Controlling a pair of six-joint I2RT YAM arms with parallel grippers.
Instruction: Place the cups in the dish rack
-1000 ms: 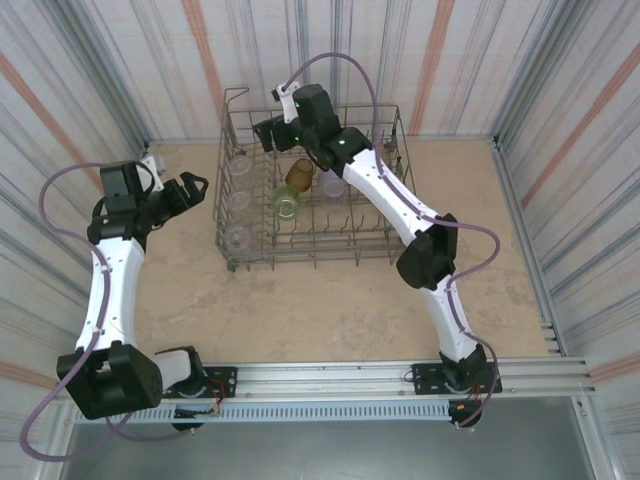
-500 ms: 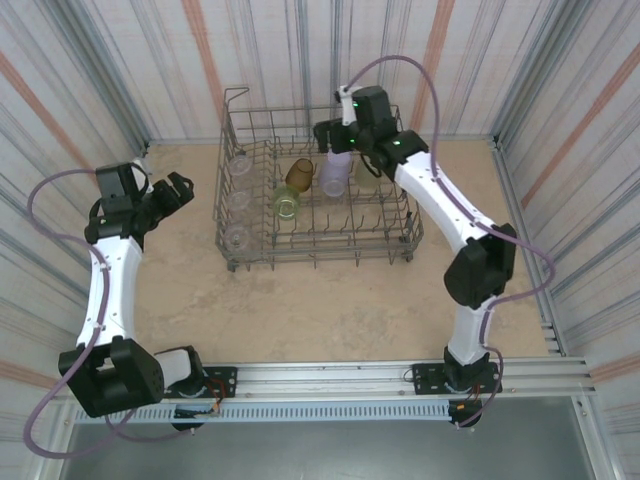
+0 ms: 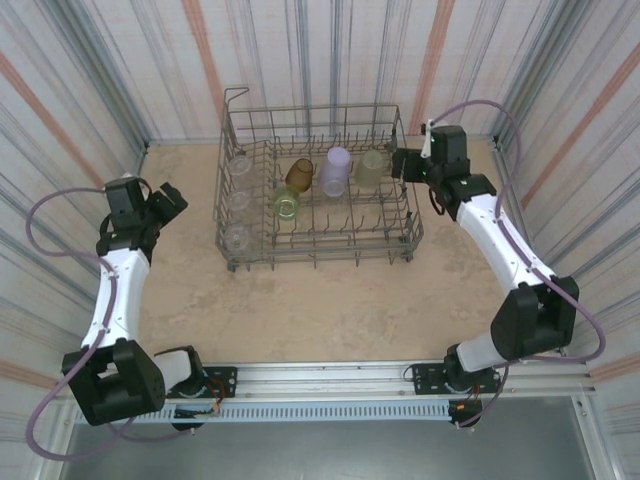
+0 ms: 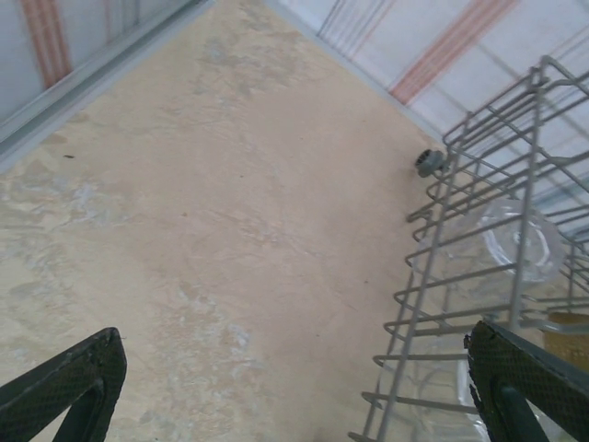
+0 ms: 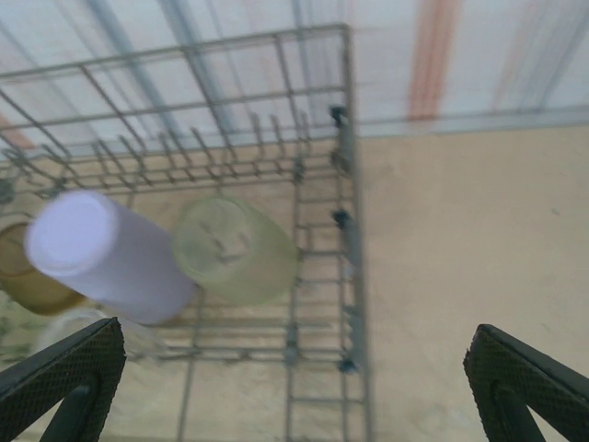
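My left gripper [image 3: 171, 198] sits over the bare table [image 3: 300, 300], to the left of the dish rack [image 3: 320, 252] and apart from it. In the left wrist view its fingers [image 4: 69, 387] are spread wide, with mostly tabletop between them. In that same view the left wall of the rack [image 4: 442, 276] stands on my right-hand side, and clear cups are visible behind its wires. My right gripper [image 3: 399, 165] is at the rack's far right corner, just beside the right wall. In the right wrist view its fingers [image 5: 64, 378] are also wide apart and grip nothing; one finger is over the rack's interior and the other over the table. All the cups I can see are inside the rack. The lavender cup [image 5: 106, 258] lies tilted with its closed end toward my right wrist camera. The yellow-green cup [image 5: 235, 250] is just beside it, next to the right wall, closed end up. In the overhead view the amber cup [image 3: 298, 173] lies left of the lavender cup, and a green cup [image 3: 287, 204] sits just in front of the amber one. Three clear cups [image 3: 237, 200] stand in a row along the left wall.
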